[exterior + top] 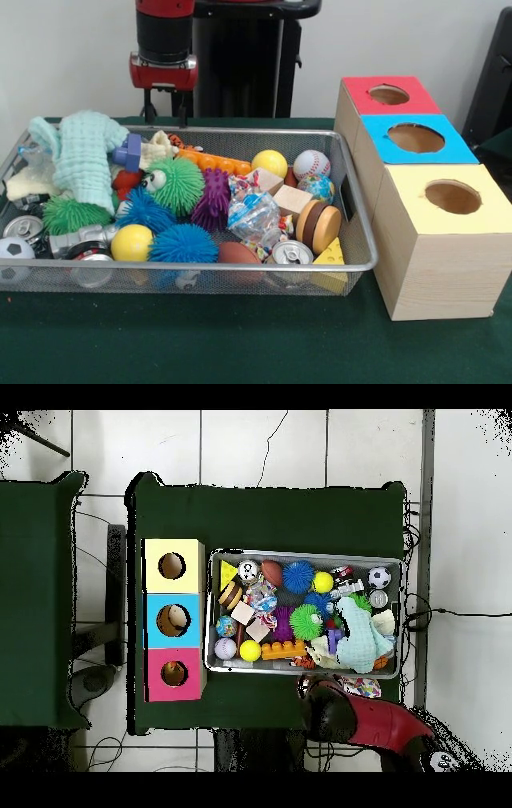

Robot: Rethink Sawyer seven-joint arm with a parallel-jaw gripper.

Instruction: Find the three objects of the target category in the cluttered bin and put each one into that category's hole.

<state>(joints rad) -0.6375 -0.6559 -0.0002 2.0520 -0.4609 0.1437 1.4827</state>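
Observation:
The wire mesh bin point(240, 130) sits on the green table, full of mixed toys; it also shows in the overhead view point(305, 554). No yellow duck shows; it is hidden or out of view. Two yellow balls point(270, 162) point(132, 242) lie among the clutter. The red-topped box's round hole point(389, 94) is at the far end of the box row, also in the overhead view point(174, 674). My gripper point(165, 110) hangs open and empty just behind the bin's far rim, above its left half. The arm point(345, 704) stands at the bin's robot-side edge.
A blue-topped box point(416, 138) and a yellow-topped box point(453, 196) stand in line with the red one, right of the bin. In the bin lie a green cloth point(88, 156), spiky balls point(182, 242), cans point(292, 254), a baseball point(311, 165) and wooden blocks point(292, 198).

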